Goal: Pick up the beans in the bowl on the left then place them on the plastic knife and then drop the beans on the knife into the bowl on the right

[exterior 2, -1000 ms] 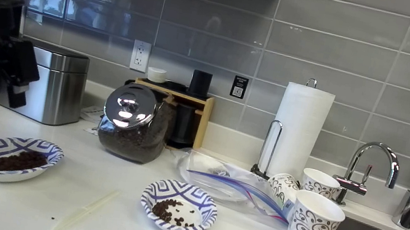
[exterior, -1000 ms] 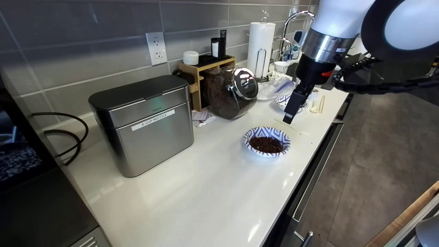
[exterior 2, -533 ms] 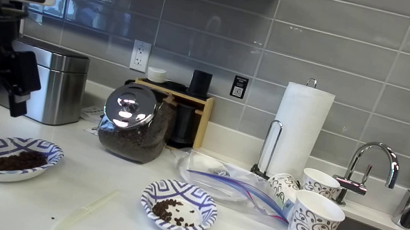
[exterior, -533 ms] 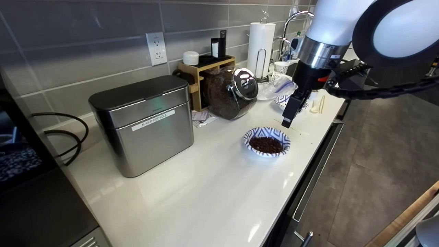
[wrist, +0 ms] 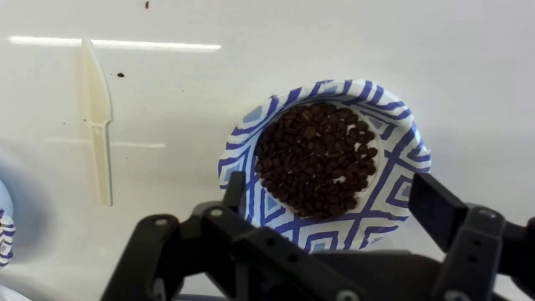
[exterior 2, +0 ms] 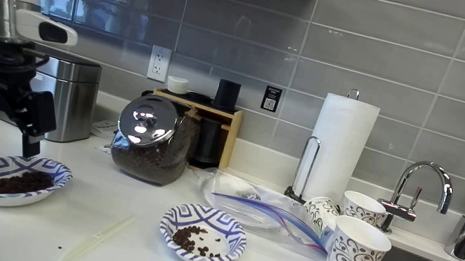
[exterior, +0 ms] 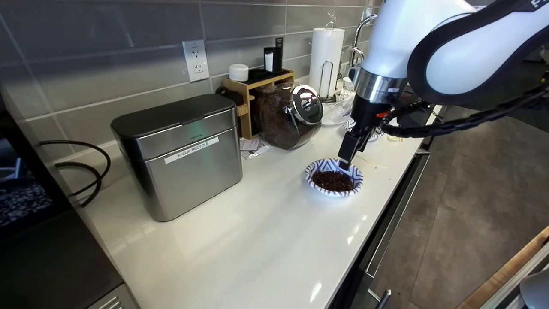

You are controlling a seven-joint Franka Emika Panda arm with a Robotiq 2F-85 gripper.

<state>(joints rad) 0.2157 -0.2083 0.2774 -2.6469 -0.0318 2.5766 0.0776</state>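
"Beans (wrist: 313, 159) lie in the left bowl (wrist: 397, 184), the pincer (exterior 2: 5, 142) above it, jaws wide apart. What could spoil the pick?"

"That spread nearly matches the bowl; lowered so, a jaw could catch and tip it."

"Later?"

"The knife (wrist: 98, 102) on the bench (wrist: 179, 100) looks narrow and flat, so beans would likely roll off."

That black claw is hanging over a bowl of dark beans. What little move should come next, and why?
Probably the gripper should ease down toward the beans before closing. It hangs open above the fuller bowl, holding nothing, so it likely has to get lower to pinch any. The plastic knife carries none yet.
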